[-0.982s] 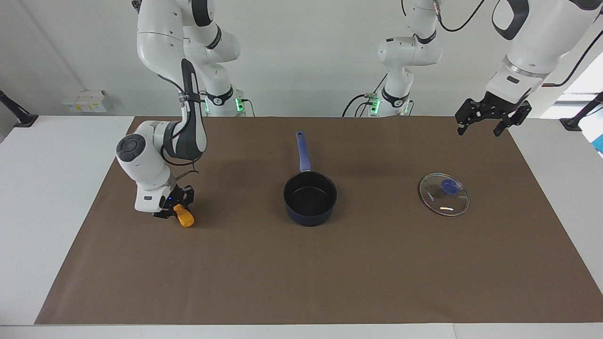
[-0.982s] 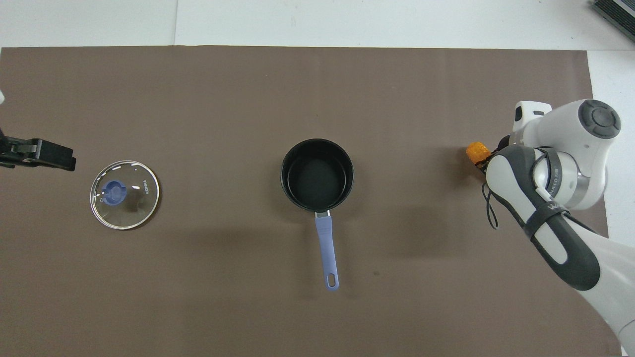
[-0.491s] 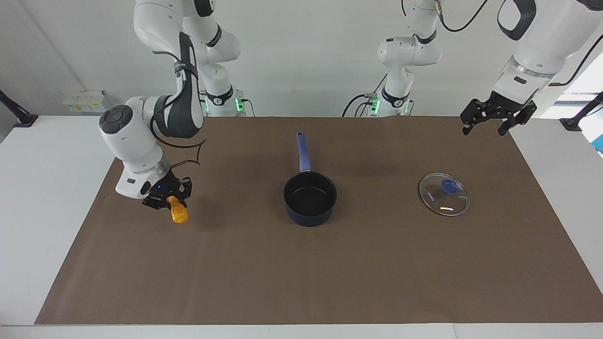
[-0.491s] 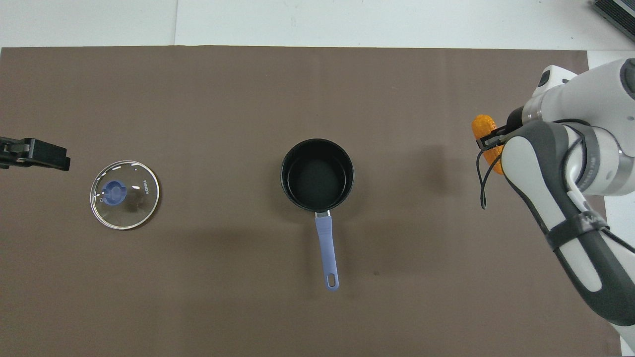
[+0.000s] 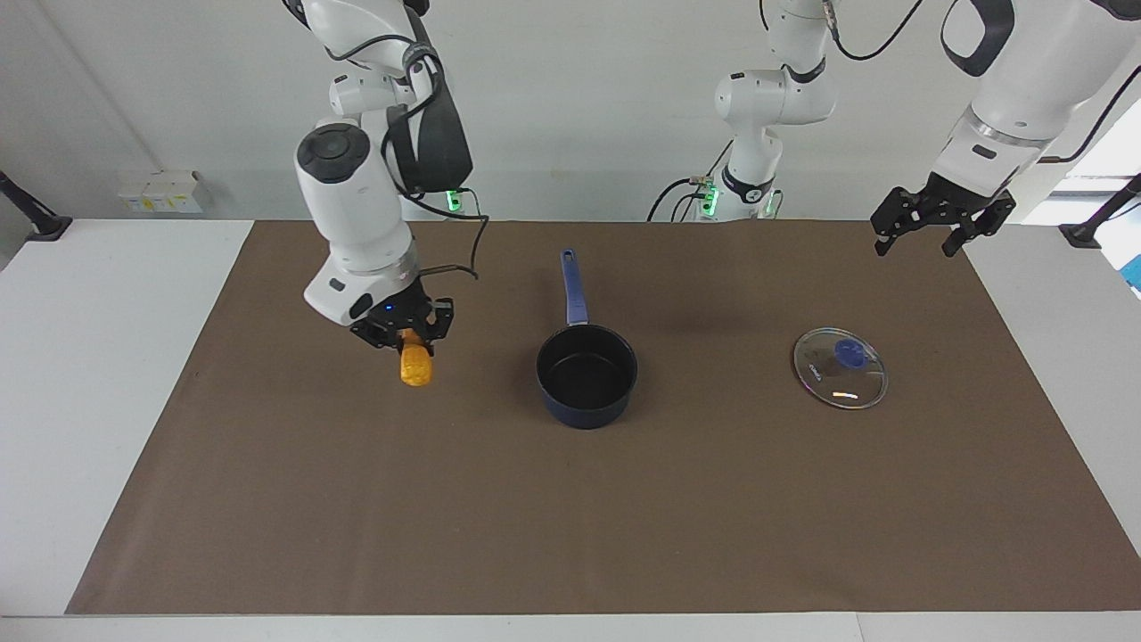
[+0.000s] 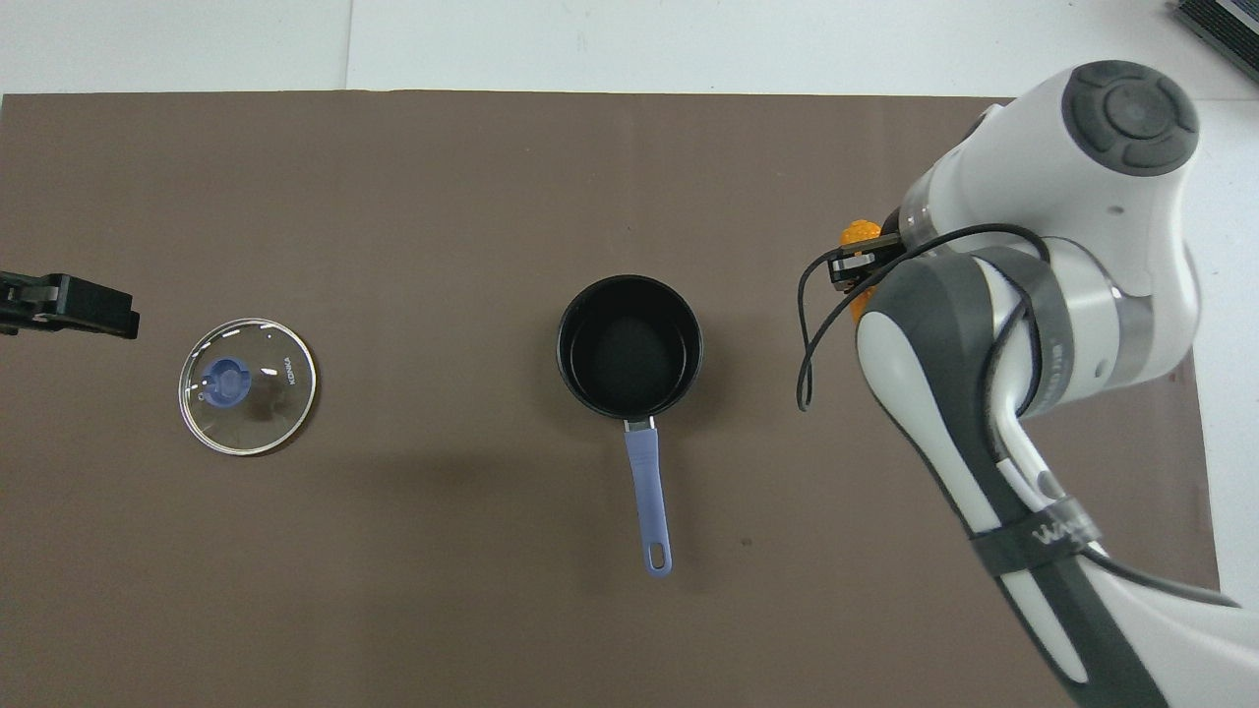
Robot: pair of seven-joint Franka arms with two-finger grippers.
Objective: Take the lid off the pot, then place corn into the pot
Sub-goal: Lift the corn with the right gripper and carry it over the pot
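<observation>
Facing view, one moment, items as found.

Brown mat (image 5: pixel 570 499): covers most of the white table (image 5: pixel 89 357), leaving bare strips at both ends.

Pot (image 5: pixel 586 374): dark blue, black inside, uncovered with nothing in it, at the middle of the mat. Its lighter blue handle (image 5: pixel 573 285) points straight at the robots' edge of the table.

Lid (image 5: pixel 841 367): clear glass, metal rim, blue knob up. Lies flat on the mat toward the left arm's end of the table, well apart from the pot and level with it.

Corn (image 5: pixel 414 364): yellow-orange cob, off the table, held nearly level in the right gripper with both ends free.

Right gripper (image 5: pixel 403 332): fingers closed around the cob's middle. In the air over the mat between the pot and the right arm's end of the table, to the side of the pot rather than above it. In the overhead view the arm covers most of the gripper and only a sliver of the corn (image 6: pixel 859 234) shows.

Left gripper (image 5: pixel 927 225): fingers spread, holding nothing. Raised over the middle of the mat's edge at the left arm's end, clear of the lid. This arm waits. Overhead, only its dark tip (image 6: pixel 69 305) enters at the picture's edge.
</observation>
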